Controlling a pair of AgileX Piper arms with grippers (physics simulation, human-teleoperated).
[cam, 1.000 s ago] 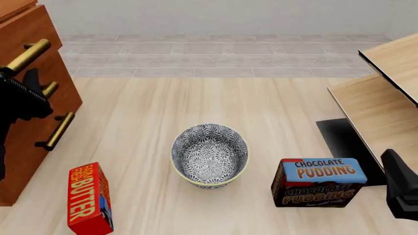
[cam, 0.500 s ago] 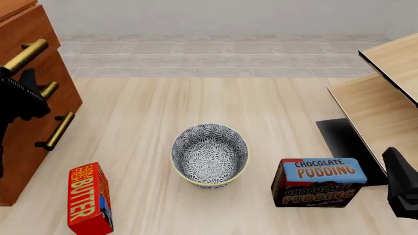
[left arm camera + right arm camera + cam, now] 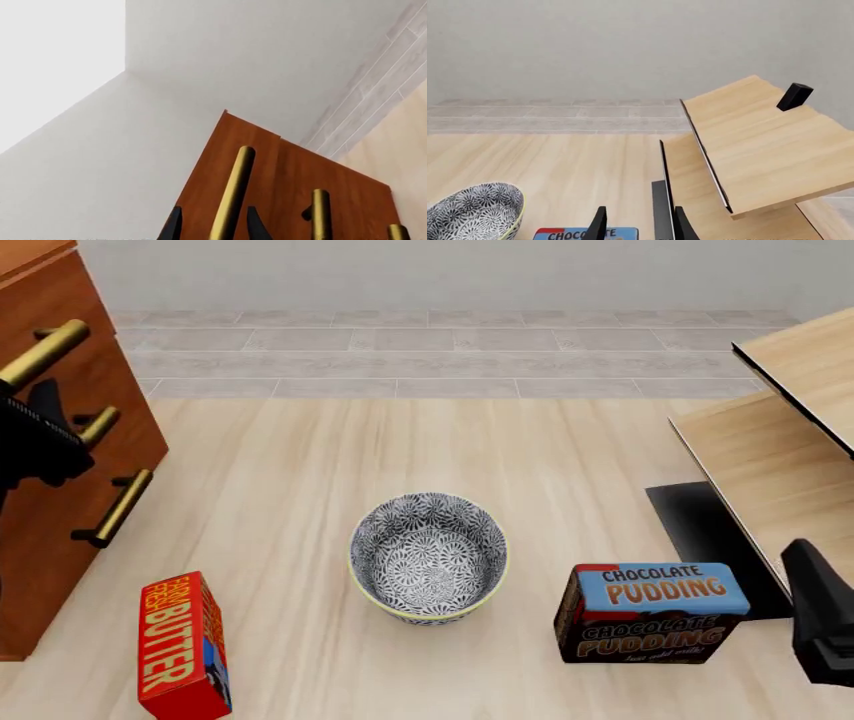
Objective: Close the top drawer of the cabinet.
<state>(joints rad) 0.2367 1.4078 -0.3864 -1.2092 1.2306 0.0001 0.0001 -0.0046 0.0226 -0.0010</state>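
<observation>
While the cabinet [image 3: 60, 440] runs off the front view's left edge, only part of it shows
Top drawer: front panel [image 3: 220, 165] at the cabinet's upper end, brass bar handle [image 3: 44, 353] partly covered by the left arm
Left pincer [image 3: 212, 226]: parted fingers straddle that handle, touch unclear, only the tips show
Right pincer [image 3: 639, 225]: released, holding nothing, tips alone visible to the right of the pudding box [image 3: 651, 611]
Counter [image 3: 400, 440]: patterned bowl [image 3: 429, 556] mid-way; butter box [image 3: 183, 648] near the cabinet
</observation>
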